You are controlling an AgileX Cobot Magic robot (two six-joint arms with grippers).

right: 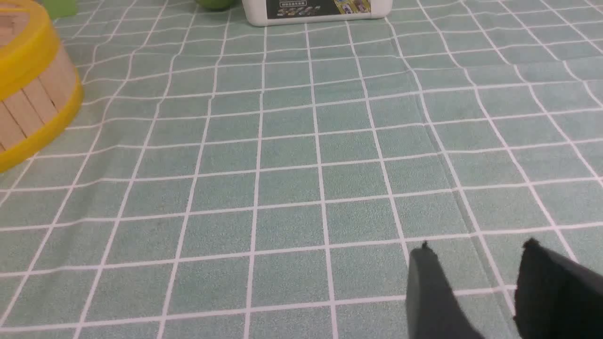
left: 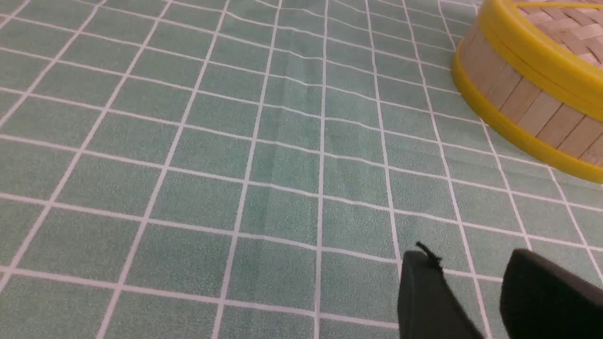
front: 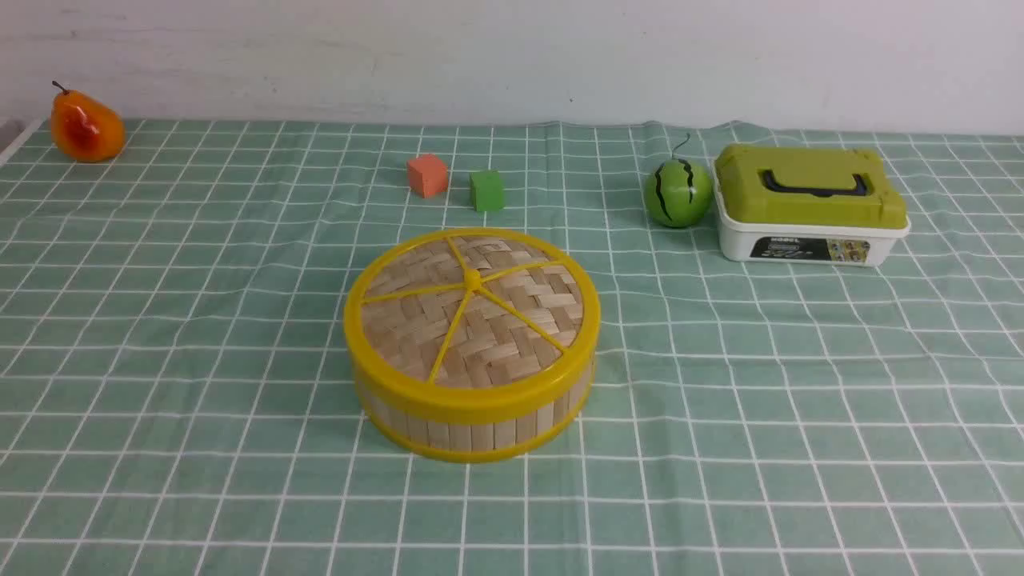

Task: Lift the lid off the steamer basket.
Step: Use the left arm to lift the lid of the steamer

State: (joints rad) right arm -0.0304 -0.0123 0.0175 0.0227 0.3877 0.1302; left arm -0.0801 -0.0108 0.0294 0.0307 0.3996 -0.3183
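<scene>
The lid (front: 512,328), woven tan bamboo with yellow spokes, knob and rim, sits closed on the slatted, round steamer basket (front: 483,428) near the middle of the green-checked counter (front: 760,480). Behind it are an orange block (front: 427,175), a green block (front: 486,191), a striped melon (front: 678,194) and a green-lidded white box (front: 808,208). Left end effector (left: 466,282) and right end effector (right: 476,278) both stand open, gripping nothing.

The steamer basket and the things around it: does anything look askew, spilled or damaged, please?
Nothing stands out. The lid sits level on the basket, and the box has its green lid on. I see no spill or damage; only the cloth shows slight ripples.
</scene>
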